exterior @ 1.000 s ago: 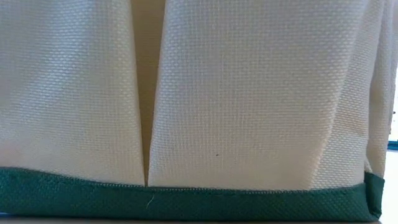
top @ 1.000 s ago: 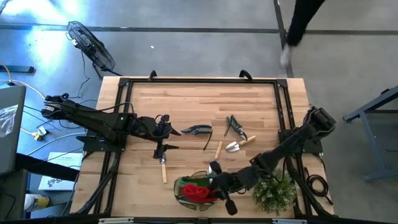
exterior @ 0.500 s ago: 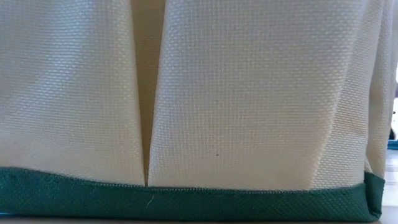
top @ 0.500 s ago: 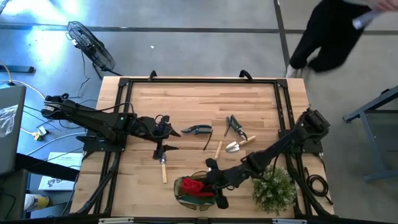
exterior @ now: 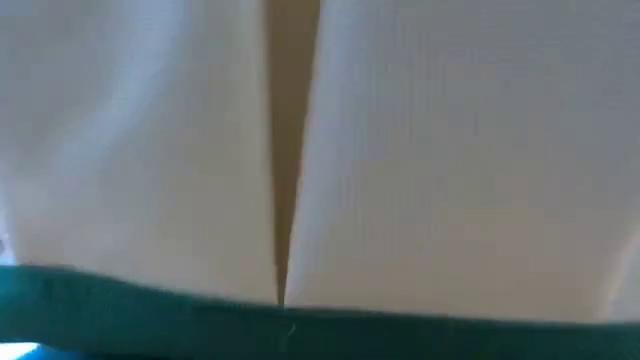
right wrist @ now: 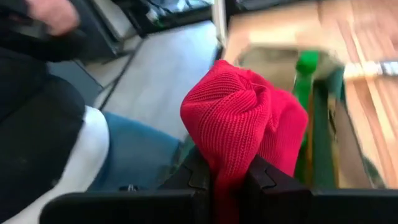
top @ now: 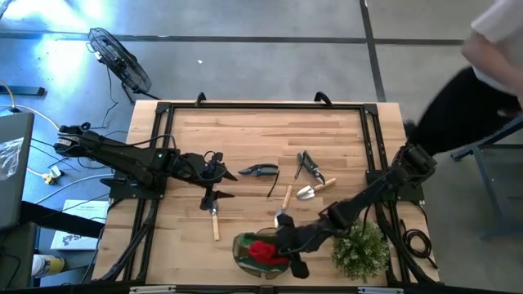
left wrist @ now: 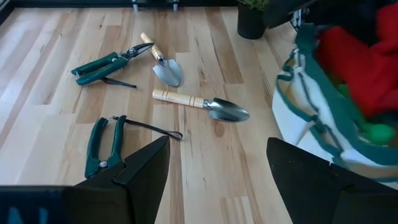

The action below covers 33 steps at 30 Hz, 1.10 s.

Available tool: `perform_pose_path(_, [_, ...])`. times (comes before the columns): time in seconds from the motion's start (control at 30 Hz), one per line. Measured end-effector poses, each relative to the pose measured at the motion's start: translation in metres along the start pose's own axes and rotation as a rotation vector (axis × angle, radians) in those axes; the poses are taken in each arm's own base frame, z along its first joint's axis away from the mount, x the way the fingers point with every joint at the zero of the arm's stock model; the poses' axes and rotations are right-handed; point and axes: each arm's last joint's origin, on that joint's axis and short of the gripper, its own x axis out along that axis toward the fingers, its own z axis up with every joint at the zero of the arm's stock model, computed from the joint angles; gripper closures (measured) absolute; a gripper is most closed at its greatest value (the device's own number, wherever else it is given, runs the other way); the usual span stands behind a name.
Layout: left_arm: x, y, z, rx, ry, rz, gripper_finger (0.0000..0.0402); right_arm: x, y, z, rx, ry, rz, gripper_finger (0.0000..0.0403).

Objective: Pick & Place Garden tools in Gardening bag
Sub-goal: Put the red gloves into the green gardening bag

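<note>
A bushy green potted plant [top: 360, 251] sits at the near right corner of the pale wooden slatted table [top: 245, 131], its dark pot [left wrist: 250, 22] showing in the left wrist view. A black floor fan [top: 121, 61] stands on the grey concrete floor off the far left corner. A grey laptop [top: 14, 167] lies at the left edge, and a person in dark trousers [top: 470, 98] passes on the far right.
</note>
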Motion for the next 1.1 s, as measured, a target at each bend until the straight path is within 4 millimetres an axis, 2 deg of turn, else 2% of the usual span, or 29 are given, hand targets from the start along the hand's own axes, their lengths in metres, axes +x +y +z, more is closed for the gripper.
perform_pose_path(0.17, [0.0, 0.0, 0.0, 0.0, 0.0, 0.0, 0.0142, 0.0, -0.007, -0.007, 0.054, 0.08, -0.054, 0.0379])
perform_pose_path(0.33, [0.0, 0.0, 0.0, 0.0, -0.002, 0.001, 0.0142, 0.0, -0.012, -0.006, 0.083, 0.093, -0.065, 0.0379])
perform_pose_path(0.57, [0.0, 0.0, 0.0, 0.0, -0.001, 0.001, 0.0142, 0.0, -0.037, -0.004, 0.21, 0.165, -0.157, 0.0379])
perform_pose_path(0.7, [0.0, 0.0, 0.0, 0.0, -0.001, 0.001, 0.0142, 0.001, -0.044, -0.002, 0.222, 0.182, -0.14, 0.0379])
perform_pose_path(1.1, [0.0, 0.0, -0.001, 0.009, 0.005, 0.002, 0.0142, 0.002, -0.035, -0.004, 0.237, 0.232, -0.018, 0.0379])
